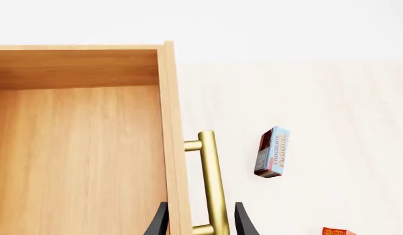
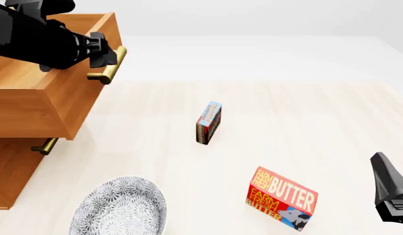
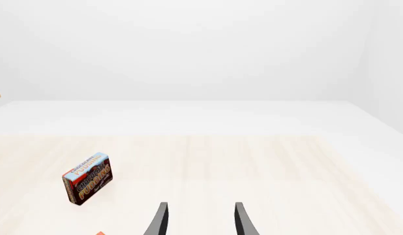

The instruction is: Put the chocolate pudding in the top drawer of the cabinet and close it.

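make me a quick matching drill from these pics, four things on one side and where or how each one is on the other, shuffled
Things:
1. pudding
2. top drawer
3. butter box
4. plate

States or places:
A. pulled open, nothing seen inside
B. lying near the table's front edge, patterned grey and white
C. standing on a thin edge at mid table
D. red with yellow lettering, on the table nearest the right tool

Pairs: 1-C, 2-A, 3-D, 4-B
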### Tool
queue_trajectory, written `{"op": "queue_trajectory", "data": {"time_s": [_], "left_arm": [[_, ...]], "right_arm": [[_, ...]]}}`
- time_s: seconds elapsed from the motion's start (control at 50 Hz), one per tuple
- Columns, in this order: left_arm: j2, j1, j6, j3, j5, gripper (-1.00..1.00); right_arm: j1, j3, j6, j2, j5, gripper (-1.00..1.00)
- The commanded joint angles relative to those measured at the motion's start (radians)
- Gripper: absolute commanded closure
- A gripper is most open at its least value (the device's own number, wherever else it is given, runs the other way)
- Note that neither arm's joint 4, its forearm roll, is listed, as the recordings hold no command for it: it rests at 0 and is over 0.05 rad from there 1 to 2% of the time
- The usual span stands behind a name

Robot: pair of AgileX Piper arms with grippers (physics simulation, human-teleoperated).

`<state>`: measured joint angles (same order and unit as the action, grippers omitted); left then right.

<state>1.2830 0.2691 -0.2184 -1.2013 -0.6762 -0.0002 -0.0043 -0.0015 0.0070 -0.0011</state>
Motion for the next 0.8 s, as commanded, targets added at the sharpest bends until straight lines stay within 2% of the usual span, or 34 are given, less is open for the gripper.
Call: {"op": "queue_trajectory", "data": {"time_s": [0.02,0.46,0.8], "left_arm": [[0.067,0.017,0.016,0.008,0.017,-1.00],[0.101,0.059,0.012,-0.021,0.026,-1.00],[0.108,0.094,-0.007,-0.010,0.048,-1.00]], "right_arm": [[0.000,0.000,0.000,0.000,0.000,-1.00],[0.000,0.000,0.000,0.000,0.000,-1.00],[0.000,0.000,0.000,0.000,0.000,-1.00]]}}
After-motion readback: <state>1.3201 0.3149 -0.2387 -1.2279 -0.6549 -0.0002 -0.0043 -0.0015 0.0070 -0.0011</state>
